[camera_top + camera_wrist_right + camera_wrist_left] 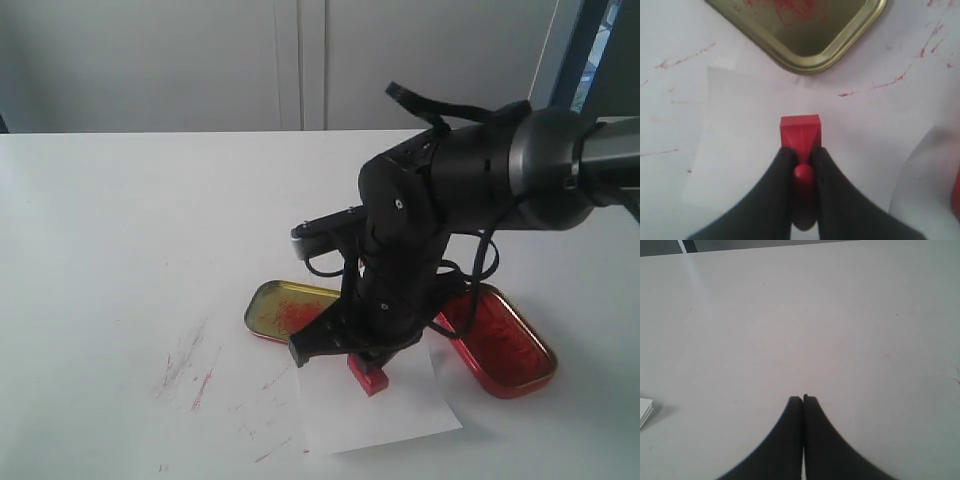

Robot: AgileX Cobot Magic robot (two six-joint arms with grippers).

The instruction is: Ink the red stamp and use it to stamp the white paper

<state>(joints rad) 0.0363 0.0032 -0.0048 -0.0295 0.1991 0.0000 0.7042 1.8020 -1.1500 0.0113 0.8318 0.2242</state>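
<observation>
Red stamp (800,131) — knob clamped in the right end effector (803,154) — sits on white paper (740,150), underside hidden.

The white surface (120,220) carries the white paper (390,415) beneath the right pincer (362,350), a gold tin (270,305) just ahead, a red tin (505,350) beside.

The right gripper (802,153) has its 2 black fingers (775,180) pinched on the narrow knob of the red stamp (800,131). The stamp's wider rectangular base points away from the camera and lies over the white paper (740,150), near the sheet's middle; whether it touches the sheet cannot be told. Just beyond the paper's far edge is 1 rounded corner of a gold tin (840,45), red smears inside it. Thin red streaks (890,81) mark the white surface (670,30) around the paper
</observation>
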